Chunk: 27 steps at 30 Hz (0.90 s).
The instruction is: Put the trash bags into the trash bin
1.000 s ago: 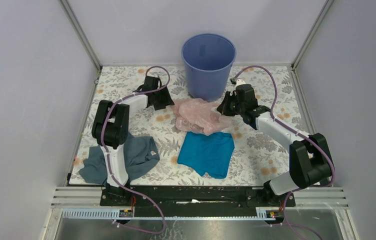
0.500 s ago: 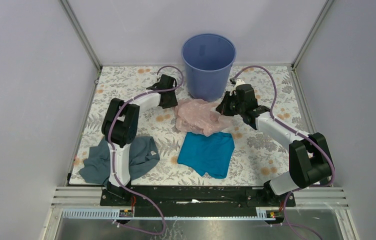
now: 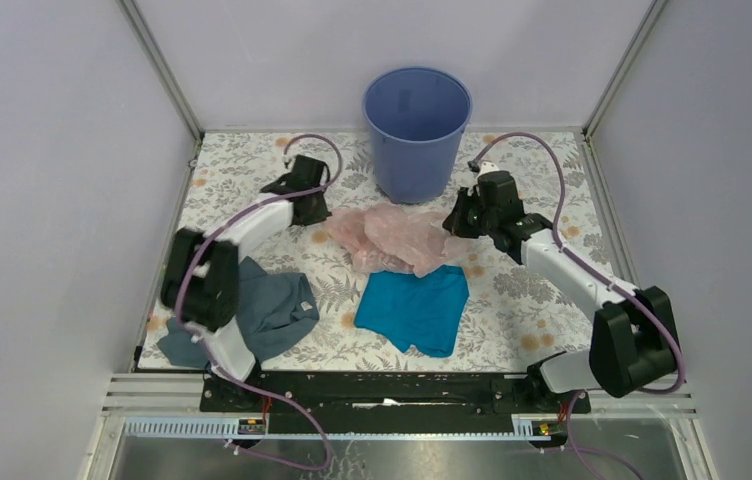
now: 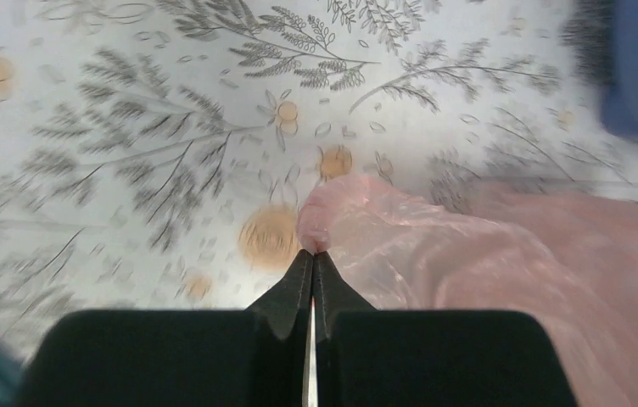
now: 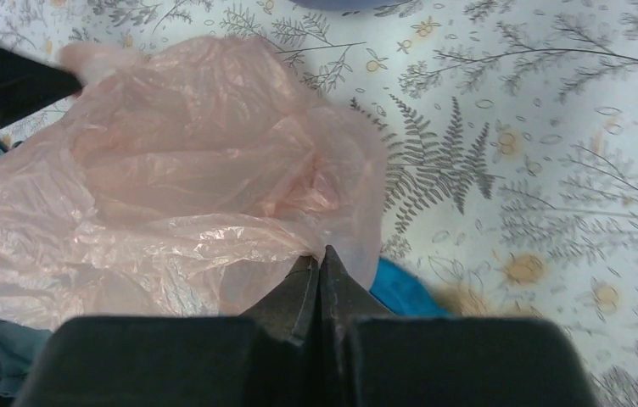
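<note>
The pink trash bag (image 3: 402,235), clenched by the left gripper (image 4: 312,253) and right gripper (image 5: 320,253), should be lifted evenly over the far-edge trash bin (image 3: 414,165).

The trash bag (image 5: 188,170) is made of thin, crinkled, glossy plastic; the trash bin (image 3: 412,175), of smooth plastic.
</note>
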Motion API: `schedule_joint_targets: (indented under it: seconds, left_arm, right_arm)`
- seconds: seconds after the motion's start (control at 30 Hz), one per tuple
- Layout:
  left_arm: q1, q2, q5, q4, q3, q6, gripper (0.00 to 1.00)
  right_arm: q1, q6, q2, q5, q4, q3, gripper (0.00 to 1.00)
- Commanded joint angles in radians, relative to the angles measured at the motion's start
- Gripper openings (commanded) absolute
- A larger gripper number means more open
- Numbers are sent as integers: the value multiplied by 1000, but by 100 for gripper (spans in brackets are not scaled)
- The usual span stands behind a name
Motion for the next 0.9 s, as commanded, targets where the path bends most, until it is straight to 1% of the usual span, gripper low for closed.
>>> schedule_joint_targets:
  seconds: [0.0,0.1,0.2,0.3,0.37,0.4,0.5,0.57,0.63,0.67,0.7,0.77,0.8,0.83,0.87]
  left_arm:
    - [8,-326,32,-3,-130,-37,0]
    - [8,-519,53,-23,-258,-86,0]
    - [9,-666,73,-50,-361,-140,0]
    - [16,-732,87,-113,-380,-206,0]
    - [19,-750,98,-157,-361,-243,0]
    - [20,-760,97,-180,-344,-262,0]
    - [22,-791,83,-221,-278,-275,0]
    - [40,-783,79,-269,-208,-264,0]
    - [67,-767,67,-312,-125,-235,0]
    - [91,-755,61,-334,-61,-214,0]
    - [114,-744,53,-361,25,-192,0]
    - [128,-736,37,-402,254,-146,0]
    - [129,-741,48,-412,377,-130,0]
    - [127,-755,76,-401,507,-116,0]
    - [127,-778,120,-363,607,-104,0]
  right_arm:
    - [-5,52,-139,112,-106,33,0]
    - [-5,176,-186,187,-218,25,0]
    - [-5,327,-223,157,-242,-25,0]
    - [-5,465,-214,68,-242,-37,0]
    - [28,535,-188,64,-248,-1,0]
    - [62,557,-176,95,-258,29,0]
    - [213,612,-119,327,-307,131,0]
    - [270,648,-63,408,-330,187,0]
    - [291,675,-5,456,-345,244,0]
    - [300,662,23,466,-337,281,0]
    - [307,627,53,481,-354,357,0]
    - [344,508,98,561,-450,605,0]
    - [374,408,108,600,-469,747,0]
    - [414,288,103,600,-444,861,0]
    - [451,162,79,550,-364,932,0]
